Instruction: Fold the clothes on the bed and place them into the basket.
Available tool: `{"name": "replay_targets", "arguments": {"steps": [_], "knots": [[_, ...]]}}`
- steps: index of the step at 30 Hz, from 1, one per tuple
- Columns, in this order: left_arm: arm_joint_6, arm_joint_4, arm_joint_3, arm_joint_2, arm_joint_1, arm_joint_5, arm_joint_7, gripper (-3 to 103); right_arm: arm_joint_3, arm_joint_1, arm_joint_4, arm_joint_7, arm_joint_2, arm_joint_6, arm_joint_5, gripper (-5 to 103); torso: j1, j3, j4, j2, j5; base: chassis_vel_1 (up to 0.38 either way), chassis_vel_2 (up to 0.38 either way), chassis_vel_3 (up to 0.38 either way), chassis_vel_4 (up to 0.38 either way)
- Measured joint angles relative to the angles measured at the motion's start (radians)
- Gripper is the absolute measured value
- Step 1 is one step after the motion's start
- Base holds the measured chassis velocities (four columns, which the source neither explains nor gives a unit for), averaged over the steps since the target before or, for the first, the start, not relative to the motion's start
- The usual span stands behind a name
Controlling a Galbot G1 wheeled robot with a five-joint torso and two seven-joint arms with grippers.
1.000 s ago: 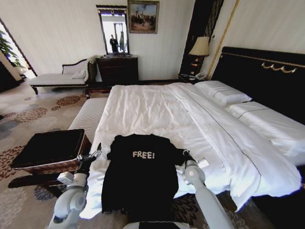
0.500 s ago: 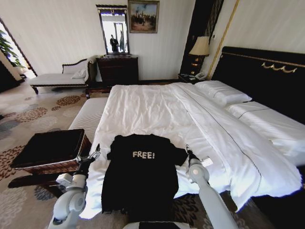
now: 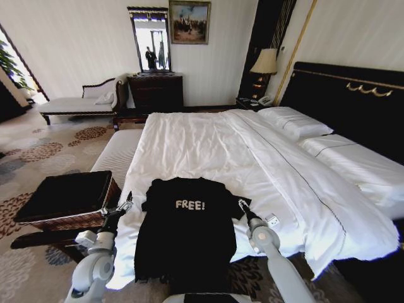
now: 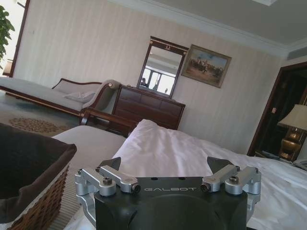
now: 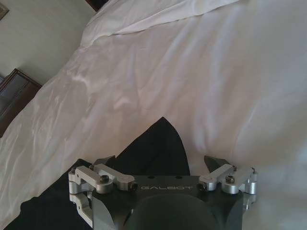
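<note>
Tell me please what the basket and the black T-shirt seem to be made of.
The basket looks like brown woven wicker: its side shows a plaited weave, and a black lining, probably cloth, drapes over the rim. The T-shirt looks like soft matte knit fabric, likely cotton: it lies limp on the bed and hangs over its edge, with white printed lettering.

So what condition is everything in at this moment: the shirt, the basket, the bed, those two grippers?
Black "FREE!" T-shirt: unfolded, flat on the bed's foot.
Brown woven wicker basket: on a dark wooden stool beside the bed.
White-duvet bed: made.
Left gripper: open, beside the left sleeve.
Right gripper: open, over the right sleeve.
</note>
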State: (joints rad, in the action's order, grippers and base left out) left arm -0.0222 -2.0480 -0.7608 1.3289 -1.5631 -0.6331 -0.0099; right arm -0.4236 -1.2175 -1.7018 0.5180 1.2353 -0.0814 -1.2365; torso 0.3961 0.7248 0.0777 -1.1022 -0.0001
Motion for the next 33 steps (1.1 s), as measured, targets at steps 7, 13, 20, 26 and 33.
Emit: {"name": "replay_targets", "arguments": {"steps": [7,13,20,26,33], "knots": [[0.004,0.013,0.0,-0.005,0.007,-0.003,0.0,100,-0.005,0.02,0.042,-0.018,-0.005,0.013,0.01,88,0.0,0.0,0.0002,0.0,0.0,0.0,0.0,0.0,0.0],[0.006,0.02,0.003,-0.009,0.01,-0.003,0.0,100,-0.001,0.03,0.058,-0.028,-0.003,0.027,0.034,66,0.0,0.0,0.0002,0.0,0.0001,0.0,0.0,0.0,0.0],[0.008,0.025,0.0,-0.023,0.012,-0.009,0.0,100,0.014,0.059,0.096,-0.05,0.003,0.066,0.081,44,0.0,0.0,0.0001,0.0,0.0,0.0,0.0,0.0,0.0],[0.009,0.031,0.0,-0.026,0.013,-0.01,0.0,100,0.021,0.076,0.107,-0.063,0.007,0.093,0.096,17,0.0,0.0,0.0001,0.0,0.0,0.0,0.0,0.0,0.0],[0.009,0.035,0.001,-0.029,0.018,-0.01,0.0,100,0.022,0.073,0.098,-0.064,0.006,0.098,0.1,1,0.0,0.0,0.0001,0.0,0.0,0.0,0.0,0.0,0.0]]}}
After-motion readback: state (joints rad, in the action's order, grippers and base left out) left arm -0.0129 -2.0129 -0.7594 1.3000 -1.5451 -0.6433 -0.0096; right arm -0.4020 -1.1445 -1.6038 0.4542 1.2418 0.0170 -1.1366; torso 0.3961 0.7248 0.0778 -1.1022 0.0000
